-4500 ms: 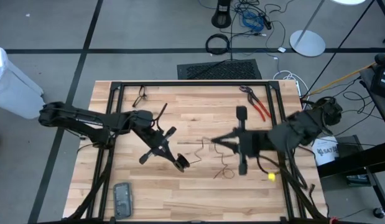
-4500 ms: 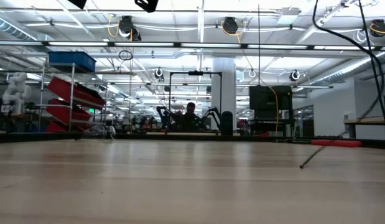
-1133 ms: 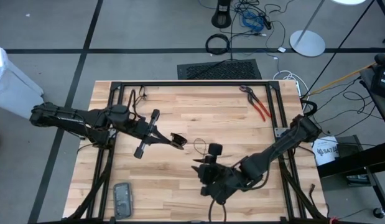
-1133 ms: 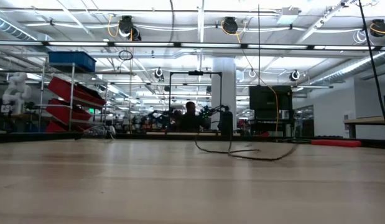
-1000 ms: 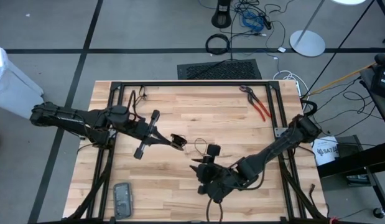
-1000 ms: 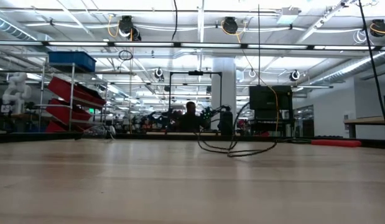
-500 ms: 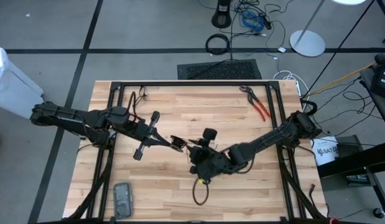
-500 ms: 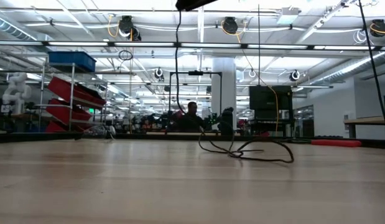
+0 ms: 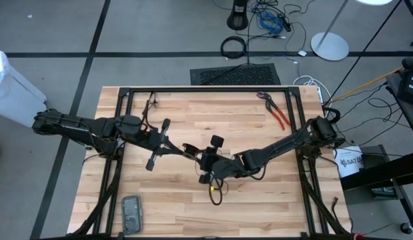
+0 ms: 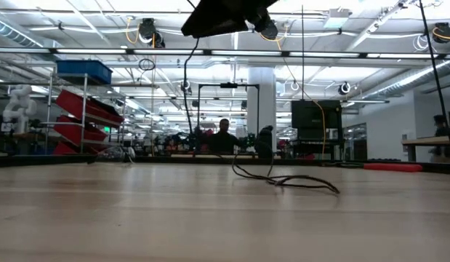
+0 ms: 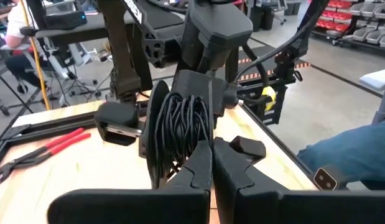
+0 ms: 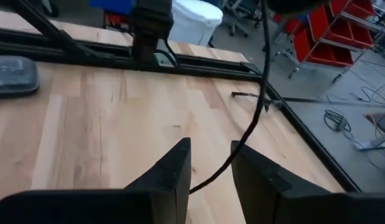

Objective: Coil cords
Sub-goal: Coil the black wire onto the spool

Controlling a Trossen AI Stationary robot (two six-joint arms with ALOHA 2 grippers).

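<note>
The black cord is partly wound into a small coil, and my left gripper is shut on that coil above the table's middle. From the coil a strand hangs down to a loose loop on the table. My right gripper stands right next to the coil on its right side, open. The strand runs through the gap between its fingers. My left gripper pinches the near lower part of the coil between its two fingers, which come nearly level from the table's left. The coil stands upright beyond the fingertips, clear of the table. My right gripper has the strand in its gap; I cannot tell whether a finger touches it.
Red-handled pliers lie at the far right. A flat dark device lies near the front left corner. A black frame runs round the table. A person's leg shows beyond the table's right edge.
My right gripper has gone down and to the left, up to the coil in my left gripper. The loose cord on the table has been dragged along after it, and it now shows a larger loop.
</note>
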